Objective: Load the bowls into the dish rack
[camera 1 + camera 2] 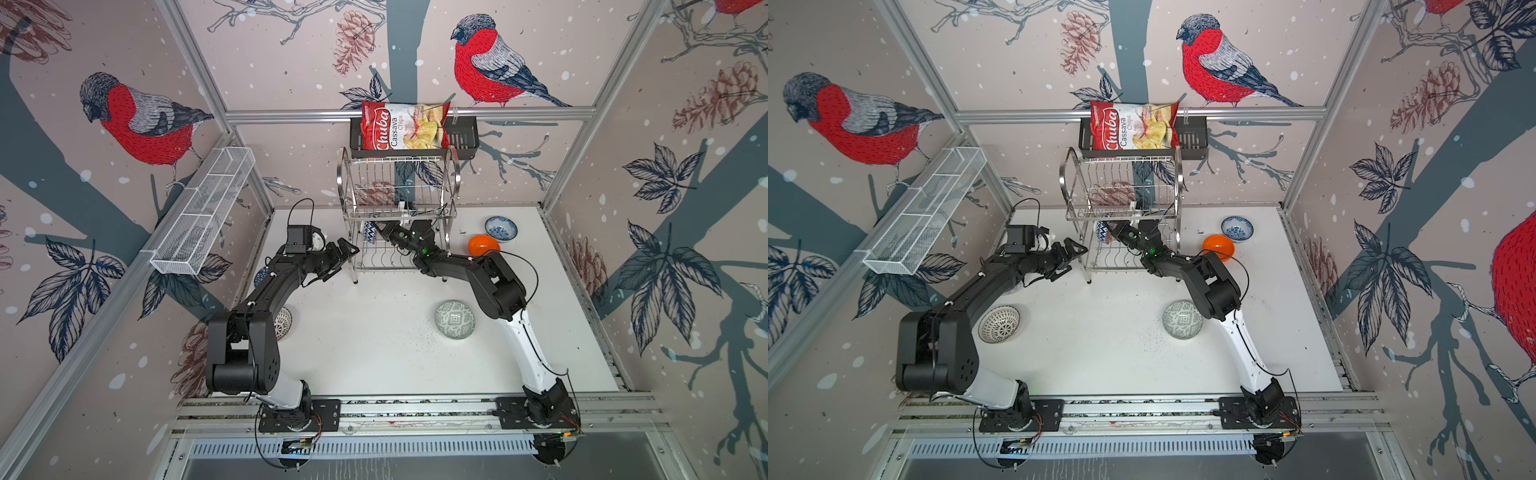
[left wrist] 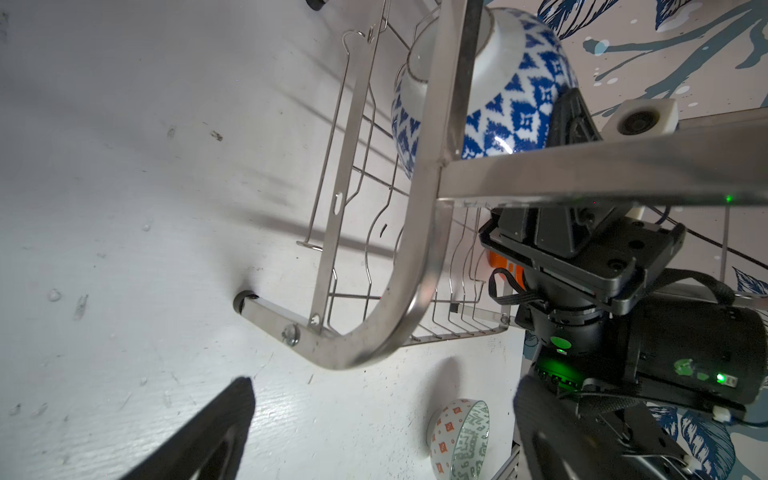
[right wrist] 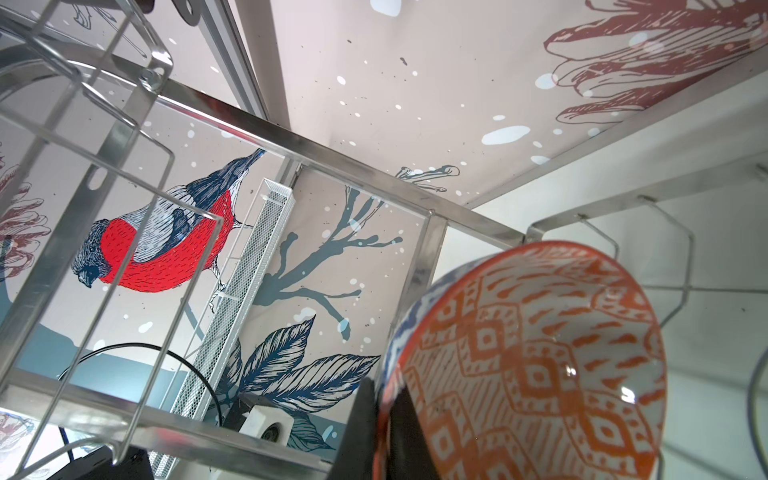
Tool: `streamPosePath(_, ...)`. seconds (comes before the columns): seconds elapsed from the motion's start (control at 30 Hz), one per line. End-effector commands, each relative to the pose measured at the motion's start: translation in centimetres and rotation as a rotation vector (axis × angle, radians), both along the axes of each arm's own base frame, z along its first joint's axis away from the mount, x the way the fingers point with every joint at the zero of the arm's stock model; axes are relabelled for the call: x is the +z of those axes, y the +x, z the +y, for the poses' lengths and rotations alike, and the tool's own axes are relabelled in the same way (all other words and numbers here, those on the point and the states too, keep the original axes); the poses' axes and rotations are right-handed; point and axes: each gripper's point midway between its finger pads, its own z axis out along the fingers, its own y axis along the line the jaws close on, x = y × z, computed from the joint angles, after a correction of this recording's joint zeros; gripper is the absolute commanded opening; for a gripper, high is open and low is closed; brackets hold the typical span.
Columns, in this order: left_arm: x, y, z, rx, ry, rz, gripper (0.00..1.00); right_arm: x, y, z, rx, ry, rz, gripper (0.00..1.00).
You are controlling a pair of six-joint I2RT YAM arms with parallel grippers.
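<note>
Right gripper [image 1: 380,231] clamps a blue-patterned bowl [image 1: 369,233] by its rim inside the dish rack's [image 1: 457,183] lower tier, centre frame; left gripper [image 1: 344,258] gapes wide, empty, beside the rack's left end.

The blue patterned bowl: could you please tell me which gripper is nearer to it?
Right. The right gripper is shut on the blue patterned bowl inside the dish rack, under its upper tier; the left gripper hangs open outside its end, apart from the bowl.

2 top views overhead; wrist views close, sharing dish rack [image 2: 444,124].
</note>
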Motion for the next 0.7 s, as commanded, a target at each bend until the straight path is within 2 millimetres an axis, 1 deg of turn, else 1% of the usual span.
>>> streamPosePath(0.0,0.4,0.1,0.1,-0.007,0.009,-0.018,0.98,0.6,-0.3,0.4,0.036,0.014,-0.038,0.0)
streamPosePath(0.4,0.5,0.1,-0.4,-0.027,-0.015,-0.03,0.98,-0.4,0.7,0.8,0.04,0.022,-0.009,0.0)
streamPosePath(0.67,1.3,0.3,-1.0,-0.051,-0.056,-0.063,0.98,-0.6,1.4,1.0,0.038,0.03,-0.008,0.0)
